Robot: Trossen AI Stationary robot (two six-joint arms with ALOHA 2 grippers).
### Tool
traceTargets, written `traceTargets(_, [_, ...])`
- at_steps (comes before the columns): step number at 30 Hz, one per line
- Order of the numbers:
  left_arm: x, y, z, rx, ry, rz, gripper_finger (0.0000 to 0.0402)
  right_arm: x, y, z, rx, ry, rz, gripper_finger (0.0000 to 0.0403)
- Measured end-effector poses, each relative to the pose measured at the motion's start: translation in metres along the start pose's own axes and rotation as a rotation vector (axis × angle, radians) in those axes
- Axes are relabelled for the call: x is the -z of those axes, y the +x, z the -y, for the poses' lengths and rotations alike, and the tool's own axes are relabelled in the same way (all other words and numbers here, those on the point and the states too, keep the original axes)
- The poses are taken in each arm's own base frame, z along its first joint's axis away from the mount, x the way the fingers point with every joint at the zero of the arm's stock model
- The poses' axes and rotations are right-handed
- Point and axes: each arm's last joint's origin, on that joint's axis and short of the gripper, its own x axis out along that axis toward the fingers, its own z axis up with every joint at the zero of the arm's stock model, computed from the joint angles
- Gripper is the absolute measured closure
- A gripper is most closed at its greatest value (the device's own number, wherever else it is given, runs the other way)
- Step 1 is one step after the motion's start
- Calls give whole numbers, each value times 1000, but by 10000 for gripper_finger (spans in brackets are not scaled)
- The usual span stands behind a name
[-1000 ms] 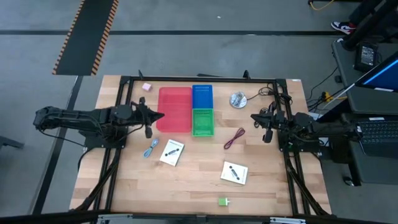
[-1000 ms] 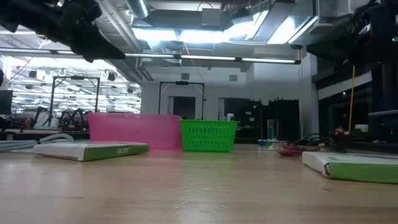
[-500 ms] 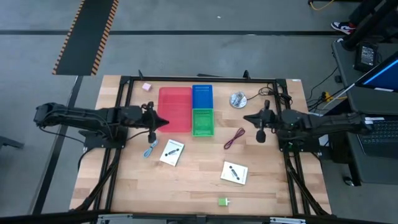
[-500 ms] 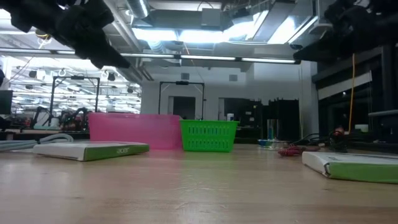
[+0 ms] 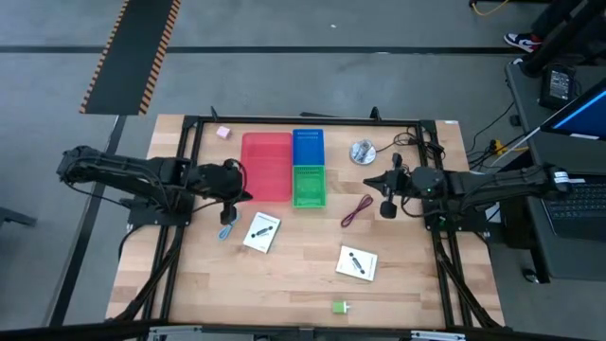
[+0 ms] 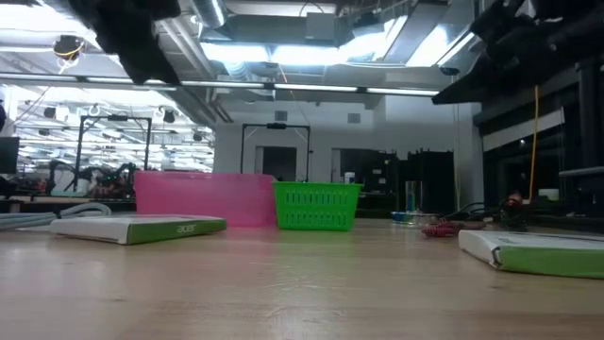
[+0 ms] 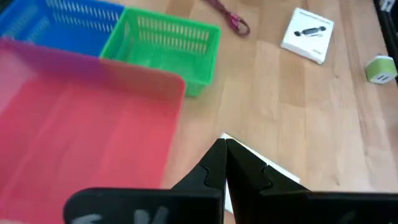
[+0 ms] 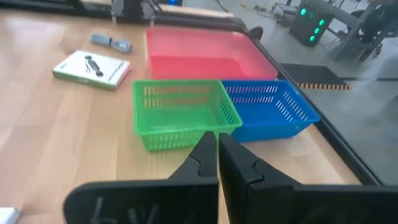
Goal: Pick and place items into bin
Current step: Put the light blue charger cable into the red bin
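fingers pinched shut and empty on both the left gripper [image 5: 227, 205] and right gripper [image 5: 387, 199], which hovered over loose items like the flat white card [image 5: 262, 232] near the red plastic bin [image 5: 266, 167], so opening before descending seemed wise.

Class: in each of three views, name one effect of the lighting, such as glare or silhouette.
Low view: ceiling lights glare brightly, leaving the left arm a dark silhouette. High view: even light on the table, no strong shadows. Left wrist view: red bin evenly lit, no glare.
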Motion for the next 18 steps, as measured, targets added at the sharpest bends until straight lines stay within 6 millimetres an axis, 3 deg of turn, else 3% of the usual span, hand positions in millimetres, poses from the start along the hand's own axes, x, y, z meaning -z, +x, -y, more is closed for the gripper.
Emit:
traceTargets(11, [10, 0, 20, -146, -233, -306, 399, 3, 6, -2, -3, 16, -33, 402])
traceTargets(18, [23, 11, 24, -194, -240, -379, 395, -2, 6, -2, 0, 31, 13, 402])
